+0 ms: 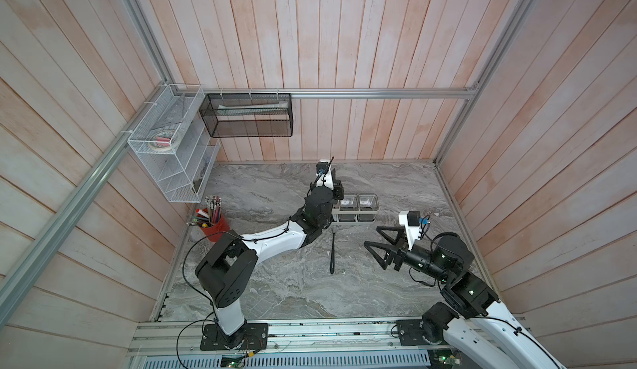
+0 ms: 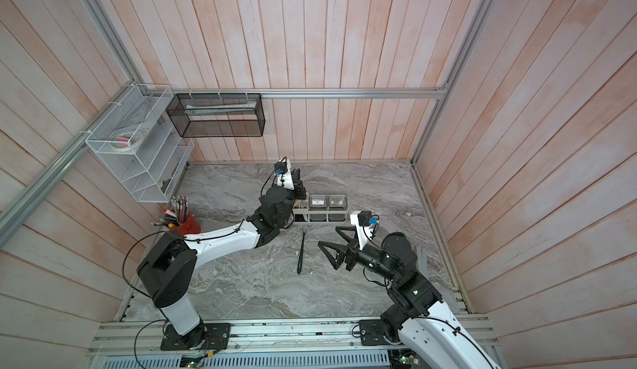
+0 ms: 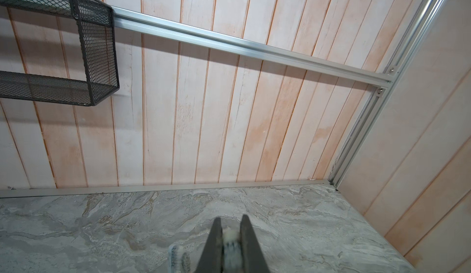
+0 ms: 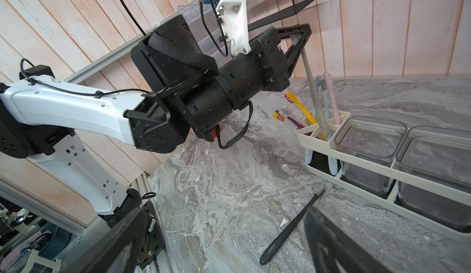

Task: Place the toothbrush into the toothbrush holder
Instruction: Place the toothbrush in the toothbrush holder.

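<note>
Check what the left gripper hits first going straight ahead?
Way looks free nearby: beyond the left gripper, shut on the grey toothbrush, only marble tabletop, then the plank back wall. Likely the wall first, though tilt is unclear.

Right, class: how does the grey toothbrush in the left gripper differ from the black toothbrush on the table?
The grey toothbrush stands near upright, bristles on top; the black toothbrush lies flat on the table. The grey toothbrush is clamped in the left gripper, its lower end in the divided section of the toothbrush holder; the black toothbrush is free and outside the holder. Both are slim, single-colour brushes.
</note>
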{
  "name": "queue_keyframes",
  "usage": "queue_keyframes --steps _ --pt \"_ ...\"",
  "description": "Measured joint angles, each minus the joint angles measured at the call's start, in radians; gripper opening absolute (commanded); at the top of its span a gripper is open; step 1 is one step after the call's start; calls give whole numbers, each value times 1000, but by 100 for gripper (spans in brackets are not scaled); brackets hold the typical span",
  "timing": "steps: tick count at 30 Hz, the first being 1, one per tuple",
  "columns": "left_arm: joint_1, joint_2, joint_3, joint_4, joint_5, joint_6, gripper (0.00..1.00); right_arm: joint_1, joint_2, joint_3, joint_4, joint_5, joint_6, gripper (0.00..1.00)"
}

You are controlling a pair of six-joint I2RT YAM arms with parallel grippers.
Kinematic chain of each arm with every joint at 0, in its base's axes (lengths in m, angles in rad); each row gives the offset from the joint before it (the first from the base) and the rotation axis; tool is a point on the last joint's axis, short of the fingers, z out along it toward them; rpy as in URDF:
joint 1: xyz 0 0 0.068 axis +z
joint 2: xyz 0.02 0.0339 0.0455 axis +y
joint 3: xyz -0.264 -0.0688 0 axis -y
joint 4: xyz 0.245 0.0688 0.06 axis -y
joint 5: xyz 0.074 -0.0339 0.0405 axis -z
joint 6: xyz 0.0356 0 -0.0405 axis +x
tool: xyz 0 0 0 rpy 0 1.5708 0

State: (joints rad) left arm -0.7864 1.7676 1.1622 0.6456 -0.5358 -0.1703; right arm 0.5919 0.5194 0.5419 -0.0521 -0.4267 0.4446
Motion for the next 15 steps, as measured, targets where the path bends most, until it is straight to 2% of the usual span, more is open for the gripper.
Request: queue_keyframes --steps 15 --pt "-10 72 -19 34 0 -41 0 0 -19 -58 30 -22 35 98"
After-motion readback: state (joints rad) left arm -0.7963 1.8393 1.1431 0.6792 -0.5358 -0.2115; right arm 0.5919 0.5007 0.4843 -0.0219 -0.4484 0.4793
